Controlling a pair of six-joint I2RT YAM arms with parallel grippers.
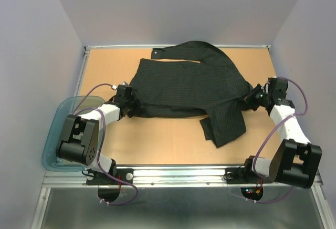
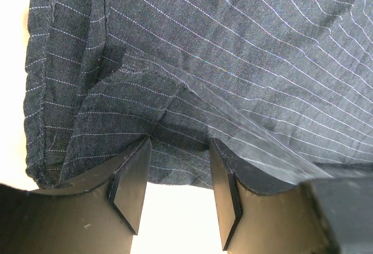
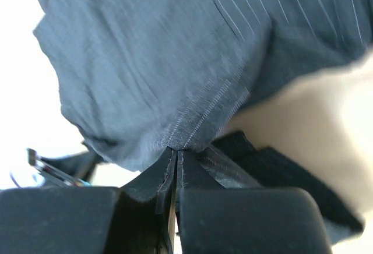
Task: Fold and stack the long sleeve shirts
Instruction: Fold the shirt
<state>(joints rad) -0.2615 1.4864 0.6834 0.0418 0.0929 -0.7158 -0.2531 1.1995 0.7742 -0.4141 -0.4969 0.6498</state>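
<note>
A black pinstriped long sleeve shirt (image 1: 189,82) lies spread on the wooden table, one sleeve (image 1: 226,124) folded toward the front and the other (image 1: 173,53) stretched along the back edge. At the shirt's left hem, my left gripper (image 1: 128,103) has its jaws apart. In the left wrist view the hem of the shirt (image 2: 233,62) lies beneath the tips of the left gripper (image 2: 178,143), and bright table shows through the gap. My right gripper (image 1: 251,99) is at the shirt's right side. Seen from the right wrist, the right gripper (image 3: 176,152) is shut, pinching a seam of the shirt (image 3: 163,62).
A translucent blue-grey tub (image 1: 55,129) sits off the table's left edge beside the left arm's base. The table (image 1: 157,139) shows bare wood in front of the shirt. Grey walls close in the back and both sides.
</note>
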